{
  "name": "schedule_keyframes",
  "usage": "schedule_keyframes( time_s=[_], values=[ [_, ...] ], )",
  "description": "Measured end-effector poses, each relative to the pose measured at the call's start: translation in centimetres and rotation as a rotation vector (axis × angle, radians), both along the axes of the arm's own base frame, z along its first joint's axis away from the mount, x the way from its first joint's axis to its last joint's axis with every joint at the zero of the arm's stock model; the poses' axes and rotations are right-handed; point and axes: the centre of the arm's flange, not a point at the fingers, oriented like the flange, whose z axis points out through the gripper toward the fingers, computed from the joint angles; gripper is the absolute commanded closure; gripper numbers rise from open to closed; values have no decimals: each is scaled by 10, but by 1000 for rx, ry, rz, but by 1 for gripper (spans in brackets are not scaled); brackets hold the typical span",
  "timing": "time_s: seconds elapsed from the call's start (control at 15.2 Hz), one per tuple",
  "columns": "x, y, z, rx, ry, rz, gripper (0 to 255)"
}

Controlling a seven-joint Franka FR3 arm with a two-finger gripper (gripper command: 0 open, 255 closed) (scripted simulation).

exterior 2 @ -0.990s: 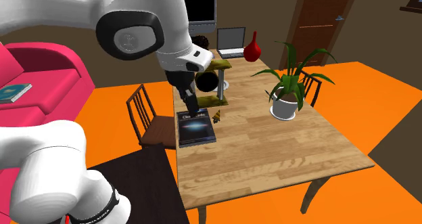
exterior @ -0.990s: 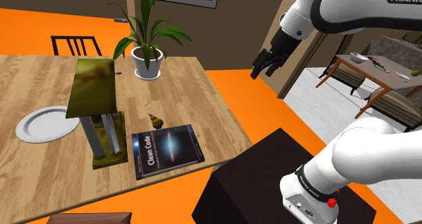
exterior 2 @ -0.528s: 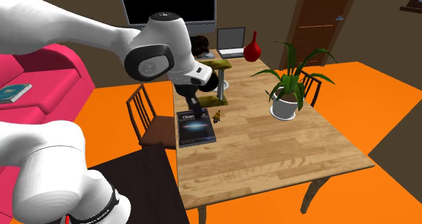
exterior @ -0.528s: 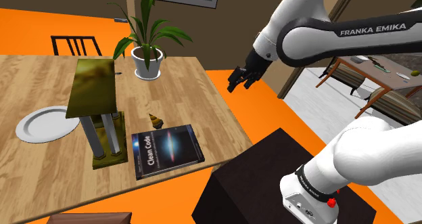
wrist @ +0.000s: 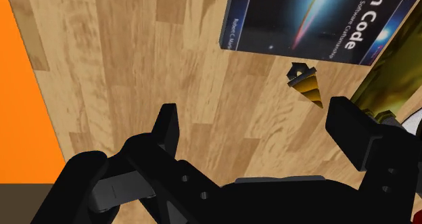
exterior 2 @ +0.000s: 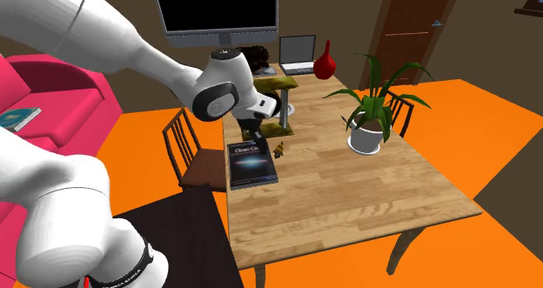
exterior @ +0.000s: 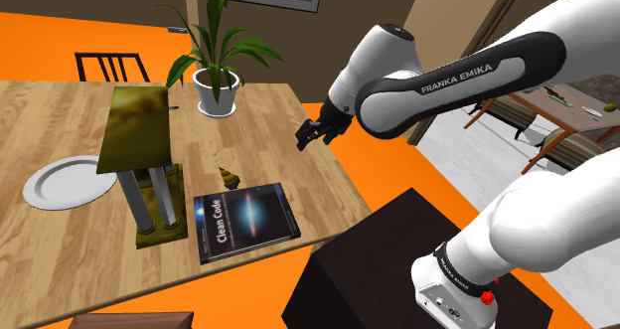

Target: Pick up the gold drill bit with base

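The gold drill bit (wrist: 308, 87), a small stepped cone on a dark base, sits on the wooden table (exterior: 79, 108). It is just beside the far edge of a book (exterior: 243, 221) and near the foot of an olive-gold stand (exterior: 144, 163) with two pale posts and a flat top. In the shoulder view the bit (exterior: 228, 176) shows as a tiny gold point between that stand's base and the book's upper edge. In the second exterior view it (exterior 2: 278, 149) lies at the book's (exterior 2: 251, 163) right-hand corner.

The book's dark cover shows a glowing galaxy and the white title "Clean Code". From my wrist I read the end of that title on the cover (wrist: 318, 19), and small white lettering on the same cover that begins "Robert C."; the rest is too small for me.

My pincer (wrist: 253, 114) is spread wide, its two black fingers far apart and holding nothing. The bit lies ahead of it, nearer the finger (wrist: 358, 138) on the stand's side, and touches neither. In the shoulder view my pincer (exterior: 310, 136) hangs in the air above the table, to the right of the bit and well apart from it. My forearm (exterior: 467, 77) carries the words "FRANKA EMIKA".

Further out on the table are a white plate (exterior: 60, 181), a potted plant (exterior: 217, 88), and at the far end a laptop (exterior 2: 298, 54) and a red vase (exterior 2: 325, 63). The floor (exterior: 328, 267) is orange.
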Motion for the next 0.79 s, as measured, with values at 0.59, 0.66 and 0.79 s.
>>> schedule_keyframes(
  time_s=[0.59, 0.66, 0.79],
  values=[
    [49, 59, -83, 3, -72, -16, 0],
    [58, 68, -93, 5, -80, -17, 0],
    [68, 81, -112, 5, -97, -18, 0]
  ],
)
